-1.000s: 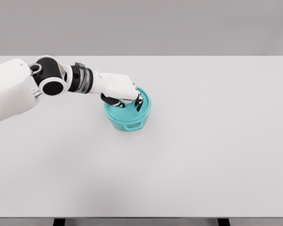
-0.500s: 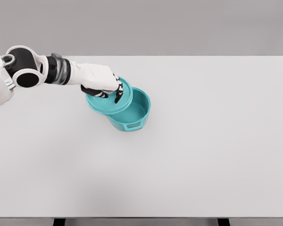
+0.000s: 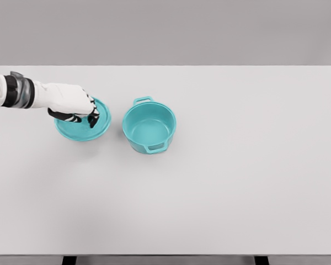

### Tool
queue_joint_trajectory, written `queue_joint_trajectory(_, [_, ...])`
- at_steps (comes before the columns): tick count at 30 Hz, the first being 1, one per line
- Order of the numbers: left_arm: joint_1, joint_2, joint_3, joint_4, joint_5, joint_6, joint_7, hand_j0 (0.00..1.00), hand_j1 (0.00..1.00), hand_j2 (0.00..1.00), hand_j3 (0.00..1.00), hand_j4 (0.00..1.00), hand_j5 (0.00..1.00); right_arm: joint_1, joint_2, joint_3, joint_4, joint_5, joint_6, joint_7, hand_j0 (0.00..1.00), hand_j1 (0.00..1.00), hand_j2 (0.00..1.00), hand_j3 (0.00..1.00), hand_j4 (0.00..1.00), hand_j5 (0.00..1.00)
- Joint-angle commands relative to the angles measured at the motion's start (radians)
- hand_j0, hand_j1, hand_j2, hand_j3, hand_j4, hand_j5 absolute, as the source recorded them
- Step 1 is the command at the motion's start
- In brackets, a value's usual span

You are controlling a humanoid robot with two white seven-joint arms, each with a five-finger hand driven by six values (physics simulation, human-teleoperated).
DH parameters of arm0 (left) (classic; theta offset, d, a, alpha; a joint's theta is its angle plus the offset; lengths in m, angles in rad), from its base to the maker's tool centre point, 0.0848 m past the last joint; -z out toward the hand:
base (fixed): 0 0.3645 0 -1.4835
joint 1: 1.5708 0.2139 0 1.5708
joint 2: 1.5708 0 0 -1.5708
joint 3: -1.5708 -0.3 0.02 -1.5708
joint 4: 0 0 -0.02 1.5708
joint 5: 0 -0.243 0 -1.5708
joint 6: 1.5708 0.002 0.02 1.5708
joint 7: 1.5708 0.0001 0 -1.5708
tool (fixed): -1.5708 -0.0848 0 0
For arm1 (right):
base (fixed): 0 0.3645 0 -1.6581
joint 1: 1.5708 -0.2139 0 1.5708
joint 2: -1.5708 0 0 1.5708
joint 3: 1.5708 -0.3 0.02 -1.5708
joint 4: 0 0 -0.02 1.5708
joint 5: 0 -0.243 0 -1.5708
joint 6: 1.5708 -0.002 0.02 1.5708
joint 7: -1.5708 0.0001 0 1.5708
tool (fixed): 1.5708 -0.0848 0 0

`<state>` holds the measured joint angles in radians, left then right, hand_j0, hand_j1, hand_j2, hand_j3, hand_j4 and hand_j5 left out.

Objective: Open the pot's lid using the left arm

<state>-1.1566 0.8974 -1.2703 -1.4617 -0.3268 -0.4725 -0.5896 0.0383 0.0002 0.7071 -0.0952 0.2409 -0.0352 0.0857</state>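
On the white tabletop (image 3: 237, 182), the left hand (image 3: 71, 105), fingers gripping the round teal lid (image 3: 85, 128), should release only once it rests flat beside the open teal two-handled pot (image 3: 149, 128)

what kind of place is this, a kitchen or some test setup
Likely a simulated test bench, not a kitchen: a bare white table against a blank grey wall, holding only a teal pot and its lid, which the robot's left hand grips.
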Motion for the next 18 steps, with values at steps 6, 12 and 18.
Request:
queue_joint_trajectory(6, [0.006, 0.003, 0.003, 0.0, -0.003, 0.002, 0.002, 1.0, 1.0, 1.0, 1.0, 1.0, 1.0, 0.0, 0.0, 0.0, 0.0, 0.0, 0.0, 0.0, 1.0, 1.0, 1.0, 1.0, 1.0, 1.0])
queue_joint_trajectory(12, [0.023, 0.064, 0.015, 0.046, 0.012, 0.003, 0.005, 1.0, 1.0, 1.0, 1.0, 1.0, 1.0, 0.0, 0.0, 0.0, 0.0, 0.0, 0.0, 0.0, 1.0, 1.0, 1.0, 1.0, 1.0, 1.0])
queue_joint_trajectory(18, [0.04, 0.109, 0.112, 0.259, 0.094, -0.095, 0.013, 1.0, 1.0, 1.0, 1.0, 1.0, 1.0, 0.0, 0.0, 0.0, 0.0, 0.0, 0.0, 0.0, 1.0, 1.0, 1.0, 1.0, 1.0, 1.0])
